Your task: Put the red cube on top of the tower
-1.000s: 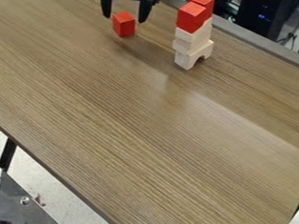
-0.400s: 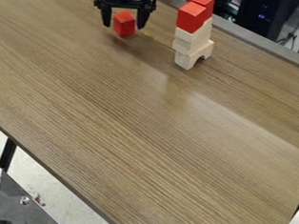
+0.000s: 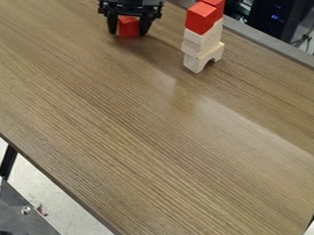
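On the table [image 3: 151, 139], a bright red cube [image 3: 129, 27].

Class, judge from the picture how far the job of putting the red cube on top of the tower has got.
Done: the tower stands, pale wooden blocks with red ones on top. In hand: the gripper is down at the loose red cube, open fingers either side; no firm grip shows. Left: grasp, lift, carry across, set on top and release.
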`<state>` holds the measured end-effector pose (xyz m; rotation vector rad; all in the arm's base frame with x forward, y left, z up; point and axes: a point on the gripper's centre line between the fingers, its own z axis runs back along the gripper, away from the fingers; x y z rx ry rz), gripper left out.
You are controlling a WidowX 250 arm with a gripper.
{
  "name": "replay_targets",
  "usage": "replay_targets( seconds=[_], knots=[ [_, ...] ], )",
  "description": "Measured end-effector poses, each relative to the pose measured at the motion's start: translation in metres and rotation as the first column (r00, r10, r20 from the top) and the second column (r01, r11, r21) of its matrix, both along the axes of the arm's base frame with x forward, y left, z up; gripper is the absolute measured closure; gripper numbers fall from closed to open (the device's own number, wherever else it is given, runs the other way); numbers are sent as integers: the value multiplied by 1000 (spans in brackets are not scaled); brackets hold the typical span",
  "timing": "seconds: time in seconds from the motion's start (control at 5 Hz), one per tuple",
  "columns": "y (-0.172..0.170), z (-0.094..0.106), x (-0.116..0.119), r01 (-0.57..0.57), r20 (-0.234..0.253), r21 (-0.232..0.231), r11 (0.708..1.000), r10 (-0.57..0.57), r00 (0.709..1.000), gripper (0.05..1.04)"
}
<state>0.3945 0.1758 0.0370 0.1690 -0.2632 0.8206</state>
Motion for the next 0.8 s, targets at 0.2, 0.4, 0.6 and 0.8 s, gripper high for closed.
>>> replay_targets(
  seconds=[0.2,0.4,0.6,0.8],
  knots=[
    [0,-1,-1,-13,7,-21,1000,14,1000,506],
    [-11,37,1,81,117,-43,996,-75,990,506],
    [-30,87,-1,214,291,-21,977,-199,936,506],
    [-43,137,-8,314,381,-59,948,-269,885,506]
  ],
)
